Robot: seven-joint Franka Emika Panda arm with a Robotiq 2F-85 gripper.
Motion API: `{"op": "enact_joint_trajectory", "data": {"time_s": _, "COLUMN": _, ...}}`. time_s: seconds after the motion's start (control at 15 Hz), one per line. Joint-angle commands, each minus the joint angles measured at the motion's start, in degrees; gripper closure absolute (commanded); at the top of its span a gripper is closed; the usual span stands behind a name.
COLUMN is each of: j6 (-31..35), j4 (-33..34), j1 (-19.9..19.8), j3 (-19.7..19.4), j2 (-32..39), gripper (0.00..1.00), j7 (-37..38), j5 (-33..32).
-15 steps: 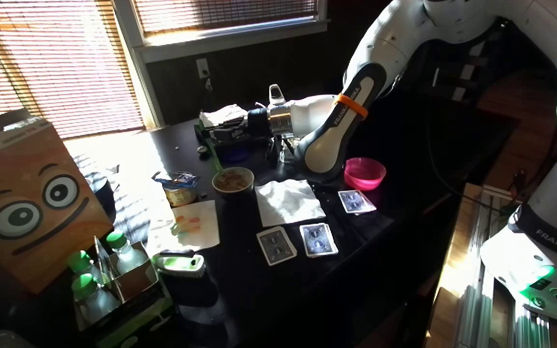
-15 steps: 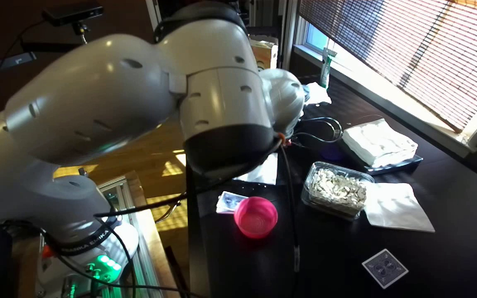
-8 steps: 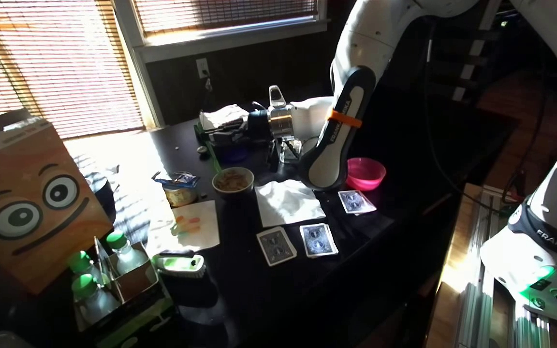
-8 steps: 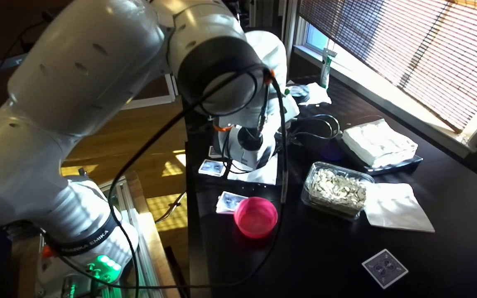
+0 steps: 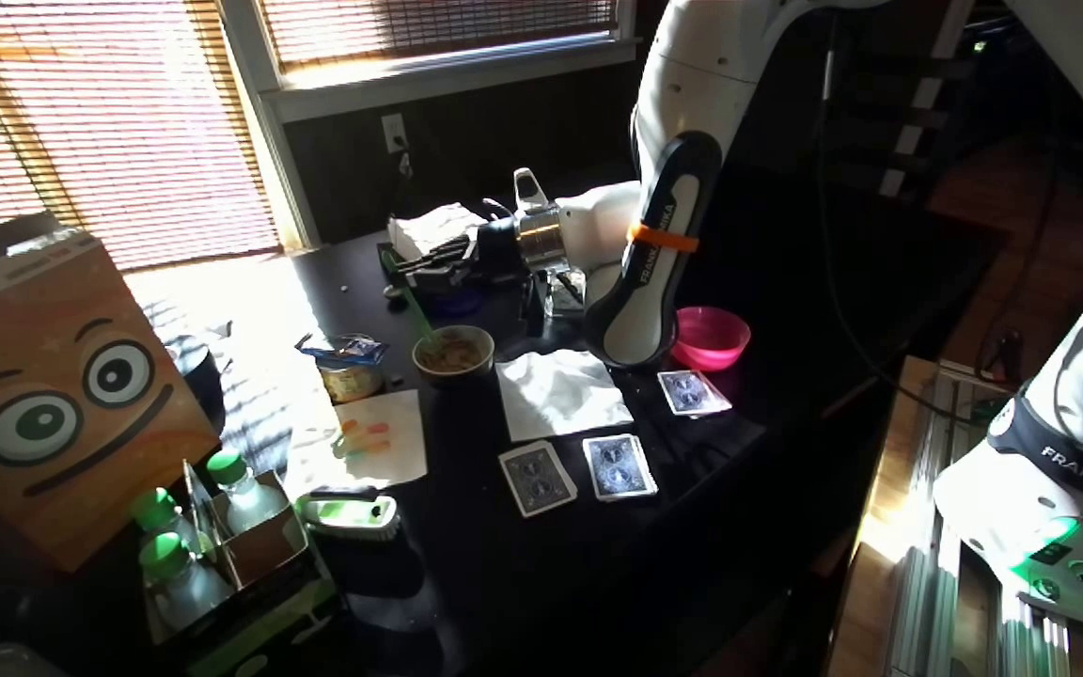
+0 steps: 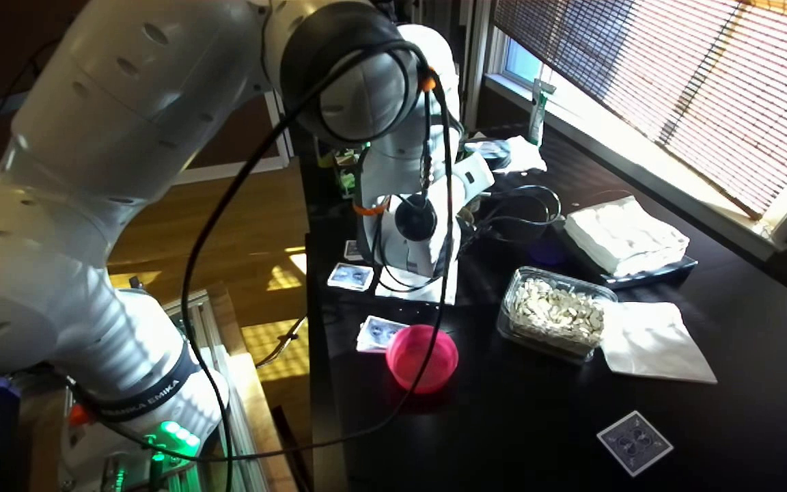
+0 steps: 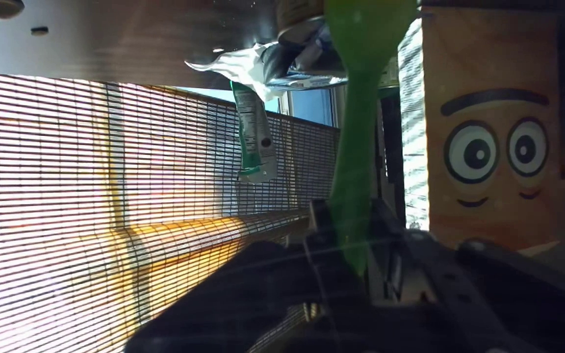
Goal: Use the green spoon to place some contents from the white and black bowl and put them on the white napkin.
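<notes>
My gripper (image 5: 408,265) is shut on the handle of the green spoon (image 5: 417,308), behind the white and black bowl (image 5: 454,374). This bowl has a white rim, dark sides and brown contents. The spoon slants down, its lower end inside the rim; how deep it sits I cannot tell. In the wrist view the gripper's fingers (image 7: 347,220) clasp the spoon (image 7: 358,132); the bowl is out of view there. The white napkin (image 5: 560,400) lies flat and slightly crumpled beside the bowl. In an exterior view my arm partly covers the napkin (image 6: 427,292) and hides bowl and spoon.
A can (image 5: 351,384) and a paper with coloured pieces (image 5: 400,461) lie near the bowl. Card piles (image 5: 619,467), a pink bowl (image 5: 711,340), a clear tub of pale pieces (image 6: 550,345) and a thick white stack (image 6: 629,236) stand around. A cable hangs from my arm.
My elbow and forearm have swung across. The hand has tilted slightly, and the spoon's lower end has moved from the back rim to inside the bowl. The grip on the spoon stays.
</notes>
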Motion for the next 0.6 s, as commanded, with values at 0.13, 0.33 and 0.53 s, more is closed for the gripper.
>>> {"op": "enact_joint_trajectory", "data": {"time_s": 0.13, "j6": 1.5, "j4": 1.0, "j1": 4.3, "j3": -3.8, "j2": -0.1, "gripper": 0.94, "j7": 2.5, "j5": 0.2}}
{"op": "enact_joint_trajectory", "data": {"time_s": 0.33, "j6": 1.8, "j4": 1.3, "j1": 4.9, "j3": -4.3, "j2": 0.3, "gripper": 0.94, "j7": 3.1, "j5": -0.5}}
{"op": "enact_joint_trajectory", "data": {"time_s": 0.53, "j6": 2.0, "j4": 1.8, "j1": 4.6, "j3": -4.3, "j2": 0.9, "gripper": 0.94, "j7": 2.8, "j5": -1.4}}
